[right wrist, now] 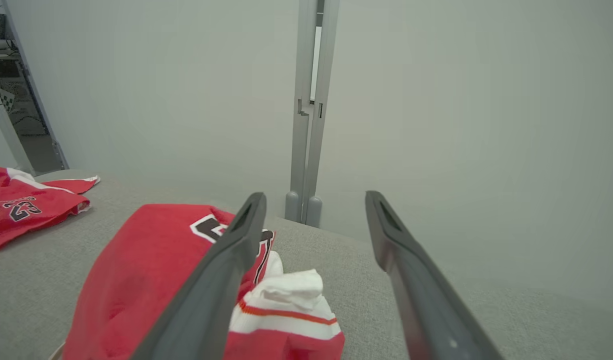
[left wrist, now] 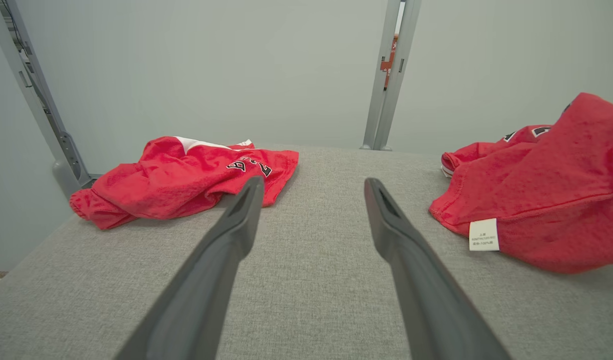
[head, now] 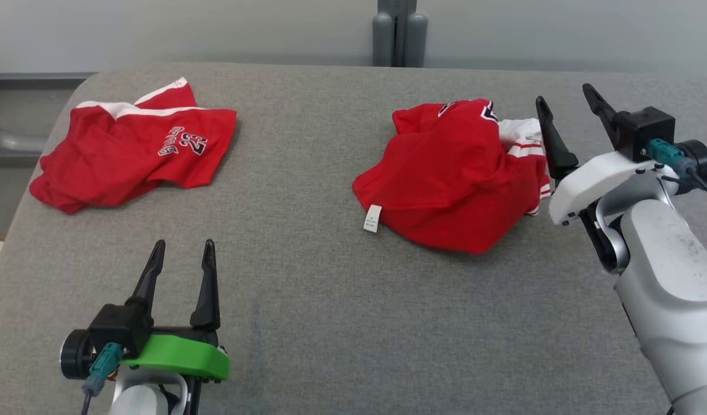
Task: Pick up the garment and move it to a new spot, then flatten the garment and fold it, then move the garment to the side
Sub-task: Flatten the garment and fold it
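A crumpled red garment with white trim and a small white label lies right of the table's middle; it is also in the left wrist view and the right wrist view. My right gripper hovers open just off its right edge, above the white sleeve trim, with nothing between its fingers. My left gripper rests open near the front left, well apart from the cloth, with bare table ahead of it.
A second red garment with black lettering lies loosely folded at the far left. The grey fabric table has rounded far corners. A grey post stands behind its far edge against a pale wall.
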### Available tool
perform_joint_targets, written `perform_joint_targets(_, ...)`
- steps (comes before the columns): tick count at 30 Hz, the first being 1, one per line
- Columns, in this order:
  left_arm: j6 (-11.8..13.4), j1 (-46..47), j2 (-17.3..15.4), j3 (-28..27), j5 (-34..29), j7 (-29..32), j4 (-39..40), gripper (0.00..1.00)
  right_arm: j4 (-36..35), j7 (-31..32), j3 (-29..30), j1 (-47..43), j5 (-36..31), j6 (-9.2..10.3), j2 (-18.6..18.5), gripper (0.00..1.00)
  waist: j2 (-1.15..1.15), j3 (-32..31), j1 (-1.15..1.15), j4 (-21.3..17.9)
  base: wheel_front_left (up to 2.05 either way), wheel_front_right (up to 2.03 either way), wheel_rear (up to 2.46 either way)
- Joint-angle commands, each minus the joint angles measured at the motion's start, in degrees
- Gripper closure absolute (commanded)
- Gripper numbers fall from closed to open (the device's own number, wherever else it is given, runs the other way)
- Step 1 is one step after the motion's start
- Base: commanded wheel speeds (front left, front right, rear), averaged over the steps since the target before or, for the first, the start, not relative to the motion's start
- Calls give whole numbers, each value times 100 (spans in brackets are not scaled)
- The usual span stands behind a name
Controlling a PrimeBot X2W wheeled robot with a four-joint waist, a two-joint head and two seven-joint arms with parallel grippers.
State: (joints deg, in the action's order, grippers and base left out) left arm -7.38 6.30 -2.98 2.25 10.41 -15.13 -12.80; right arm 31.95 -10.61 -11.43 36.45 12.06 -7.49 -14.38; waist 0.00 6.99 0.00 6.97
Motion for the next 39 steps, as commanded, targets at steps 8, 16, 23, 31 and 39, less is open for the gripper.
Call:
perform_joint_targets(8,-13,262,8,160,136,-3,-80,0,1305,576,-144,569,387,0,-78,0,0,388,0,476,0,0,0)
perform_joint_targets(16,33,341,9,247,204,-3,-107,0,2078,1045,-296,544,1116,0,182,8,0,441,0,542,0,0,0)
perform_joint_targets(23,46,338,9,282,211,-3,-151,0,2137,978,-562,402,1717,0,216,100,0,355,0,456,0,0,0)
perform_joint_targets(31,60,106,7,225,180,-3,-180,0,1838,-56,-677,106,1970,1,-9,100,0,61,0,193,0,0,0)
perform_joint_targets(39,90,-143,5,115,145,-3,-131,0,837,-445,-442,-810,2041,1,-237,100,0,-158,0,-273,0,0,0)
